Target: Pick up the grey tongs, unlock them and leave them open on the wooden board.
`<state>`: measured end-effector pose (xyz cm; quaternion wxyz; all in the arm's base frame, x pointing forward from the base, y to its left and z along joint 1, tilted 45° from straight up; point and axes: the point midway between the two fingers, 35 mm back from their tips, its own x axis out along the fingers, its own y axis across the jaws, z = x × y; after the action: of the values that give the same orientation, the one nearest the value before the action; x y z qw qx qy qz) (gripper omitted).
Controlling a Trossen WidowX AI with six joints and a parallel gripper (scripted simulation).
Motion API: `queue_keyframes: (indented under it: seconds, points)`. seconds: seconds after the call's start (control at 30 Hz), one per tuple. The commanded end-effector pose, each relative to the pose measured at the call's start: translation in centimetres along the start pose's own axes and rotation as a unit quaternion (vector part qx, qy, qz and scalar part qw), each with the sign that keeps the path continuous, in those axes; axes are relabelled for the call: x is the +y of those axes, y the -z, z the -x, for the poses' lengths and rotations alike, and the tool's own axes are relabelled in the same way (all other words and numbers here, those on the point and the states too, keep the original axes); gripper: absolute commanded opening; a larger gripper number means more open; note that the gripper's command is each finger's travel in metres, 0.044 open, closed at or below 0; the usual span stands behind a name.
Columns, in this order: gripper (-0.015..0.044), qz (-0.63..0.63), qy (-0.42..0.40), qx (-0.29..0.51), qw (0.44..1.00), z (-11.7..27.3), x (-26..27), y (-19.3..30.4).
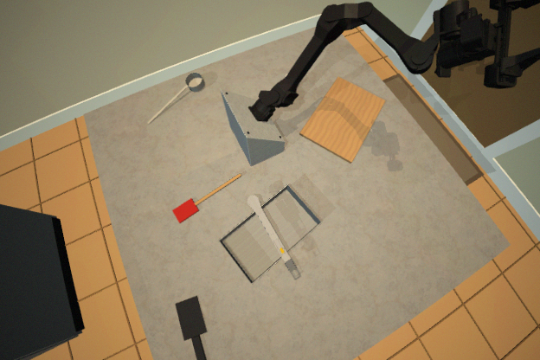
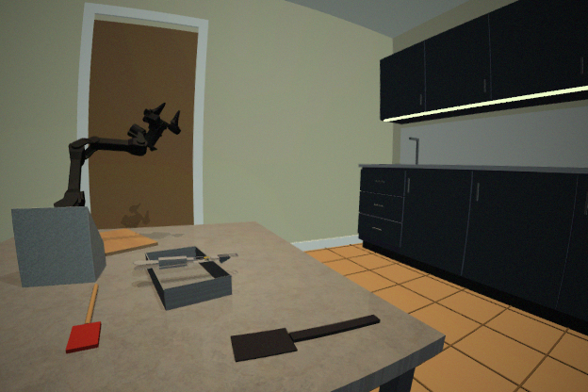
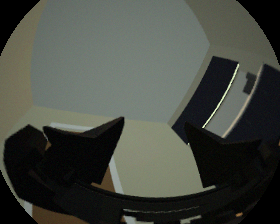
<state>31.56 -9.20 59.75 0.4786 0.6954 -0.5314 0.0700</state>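
Observation:
The grey tongs [image 1: 268, 228] [image 2: 171, 262] lie closed across the roasting tin [image 1: 236, 261] [image 2: 198, 293], over both long walls. Their rounded end sticks out on the side toward the sloped block; the end with the yellow part and a wire loop sticks out on the opposite side. The wooden board [image 1: 343, 123] [image 2: 127, 241] lies flat near the arm's base, with the arm's shadow on it. My gripper [image 2: 171, 108] [image 3: 155, 122] is open and empty, raised high above the table and tilted upward, far from the tongs.
A grey sloped block [image 1: 266, 151] [image 2: 54, 247] stands between the arm's base and the tin. A red spatula [image 1: 185, 210] [image 2: 84, 336], a black spatula [image 1: 191, 318] [image 2: 264, 344] and a round cup with a thin handle [image 1: 169, 104] lie on the table.

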Motion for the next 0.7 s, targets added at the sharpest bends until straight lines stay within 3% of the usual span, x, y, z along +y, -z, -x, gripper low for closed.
queue_keyframes:
  seconds: [0.0,0.17,0.47,0.67]
  points:
    - [0.0374,0.004,0.001,0.001,1.000,0.0,-0.1,0.0]
    - [0.0260,0.076,0.029,0.018,0.996,-0.2,-3.0,0.2]
    - [0.0260,0.332,0.148,0.104,0.926,0.3,-15.9,-1.3]
    - [0.0260,0.503,0.236,0.190,0.809,2.2,-25.2,-4.4]
